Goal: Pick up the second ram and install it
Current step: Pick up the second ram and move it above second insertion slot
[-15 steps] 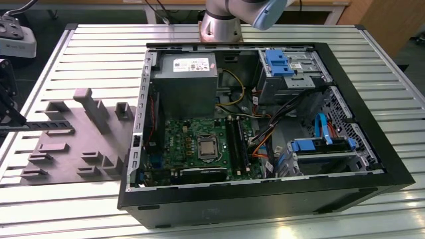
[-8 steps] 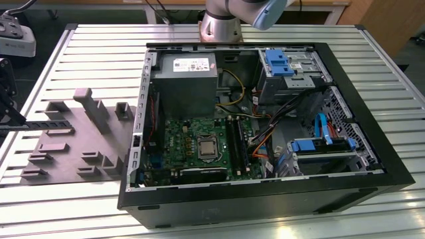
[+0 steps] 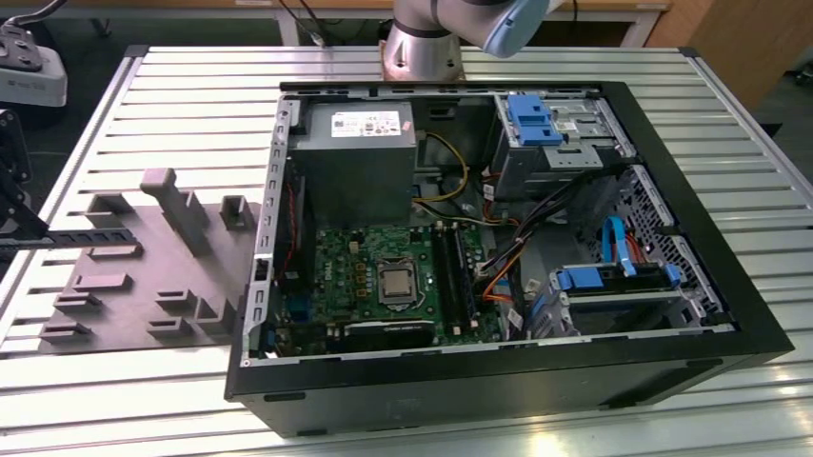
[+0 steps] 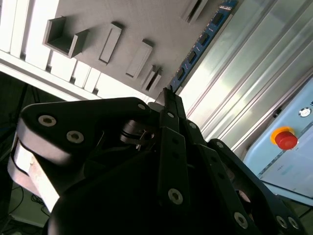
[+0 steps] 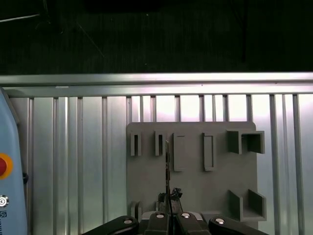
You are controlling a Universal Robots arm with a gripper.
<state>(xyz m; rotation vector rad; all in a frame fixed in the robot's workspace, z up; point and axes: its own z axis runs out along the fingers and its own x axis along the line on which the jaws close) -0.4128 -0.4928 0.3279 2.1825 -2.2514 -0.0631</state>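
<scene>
Computer case [image 3: 508, 386] sits just beside the grey holder plate [image 3: 140, 286]. We have the gripper [image 4: 167, 98] above that plate, clamped on the second ram [image 4: 201, 41]. Likely light, stiff, fragile: we'd hold its long edges, not chips.

No legible text or labels

The gripper [image 5: 169, 203] clasped the second ram [image 5: 167, 161] edge-on between its fingertips. Beyond it lay a grey holder plate [image 5: 195, 191] on the slatted surface [image 5: 78, 161].
</scene>
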